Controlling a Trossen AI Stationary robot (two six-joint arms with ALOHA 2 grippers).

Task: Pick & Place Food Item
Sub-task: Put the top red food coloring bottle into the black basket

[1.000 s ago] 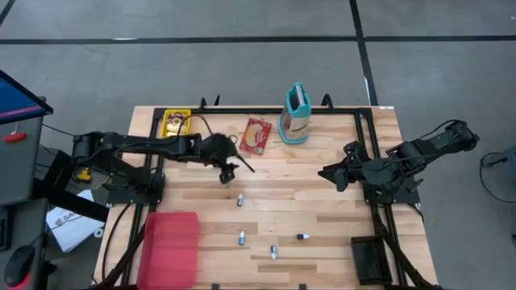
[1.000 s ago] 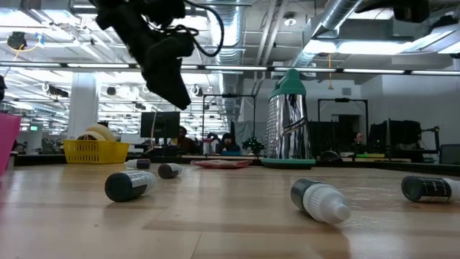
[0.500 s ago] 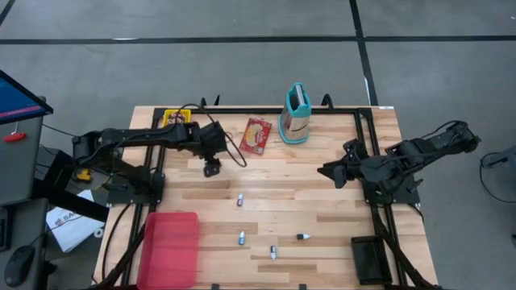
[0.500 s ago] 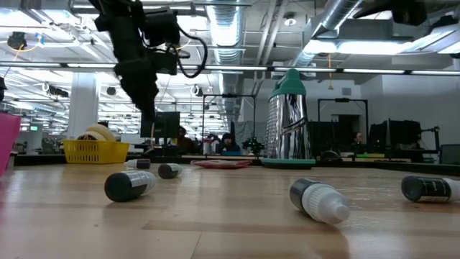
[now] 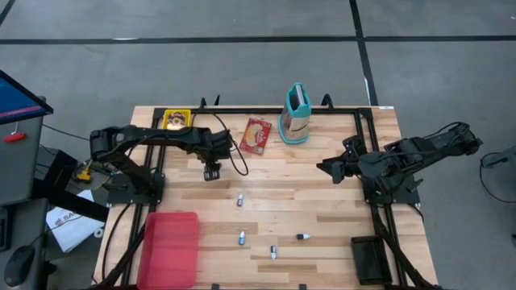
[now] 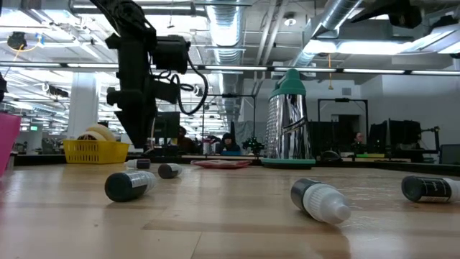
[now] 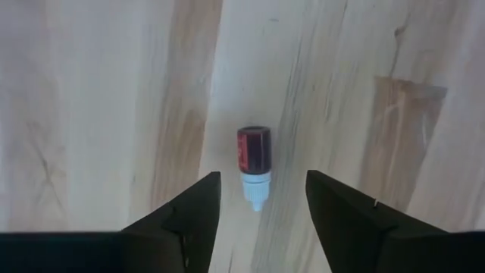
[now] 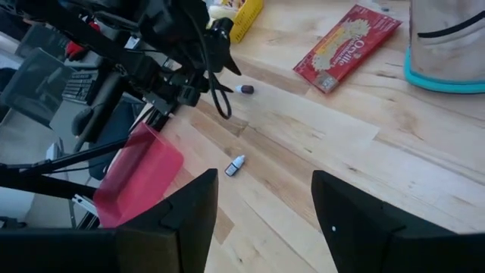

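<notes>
So the left gripper [image 5: 211, 172] is pointing pretty much straight down at the wooden tabletop [image 5: 322, 201], hanging over a tiny dark red bottle [image 7: 253, 154] with a white tip that's lying flat on its side. In the left wrist view the jaws are spread with the bottle sitting right in the gap between them, not touching either finger. That bottle is near the back left part of the tabletop, just in front of the yellow basket [image 5: 175, 120] and off to the side of the red food packet [image 5: 255, 135], which lies flat beside the teal-topped grater [image 5: 296, 113]. A few more little bottles [image 5: 240, 237] are scattered toward the front middle, and a pink bin [image 5: 170, 247] sits at the front left corner. The right gripper [image 5: 326, 167] is just parked up in the air over the right side, jaws spread and nothing between them.
</notes>
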